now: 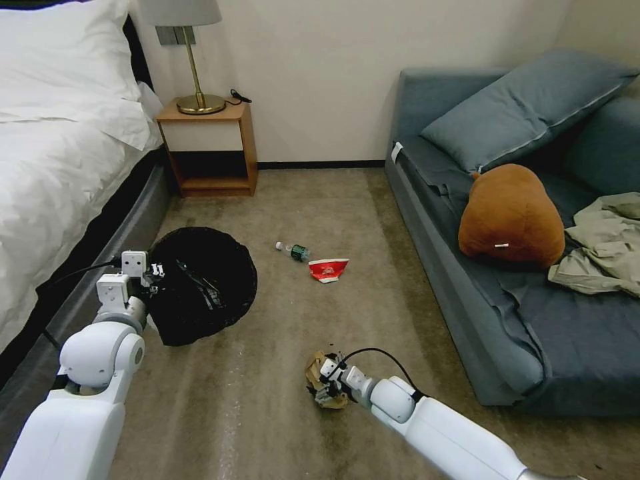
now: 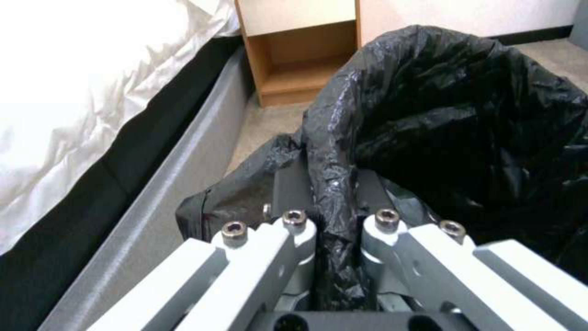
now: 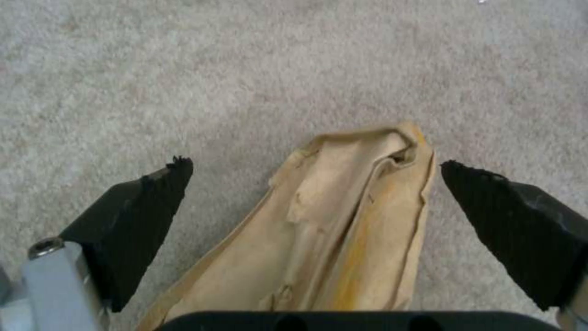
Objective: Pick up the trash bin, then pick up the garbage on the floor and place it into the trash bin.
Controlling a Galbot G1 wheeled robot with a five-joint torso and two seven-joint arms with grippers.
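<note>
Left pincer (image 2: pixel 334 230): clenched on trash bin (image 1: pixel 203 283) liner. Right pincer (image 3: pixel 312 202): released, straddling tan paper (image 3: pixel 343 230). Step: grasping garbage; next, closing.

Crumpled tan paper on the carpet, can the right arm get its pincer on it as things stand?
Probably yes. The right pincer is open and straddles the crumpled tan paper lying on the beige carpet; nothing sits between its black pads and the paper.

Bed (image 1: pixel 60 120) with white sheets sits beside a wooden nightstand (image 1: pixel 210 143) holding a brass lamp (image 1: pixel 190 57). Blue sofa (image 1: pixel 467 267) has a brown plushie (image 1: pixel 510 217) and an olive garment (image 1: pixel 600 247) on it.
</note>
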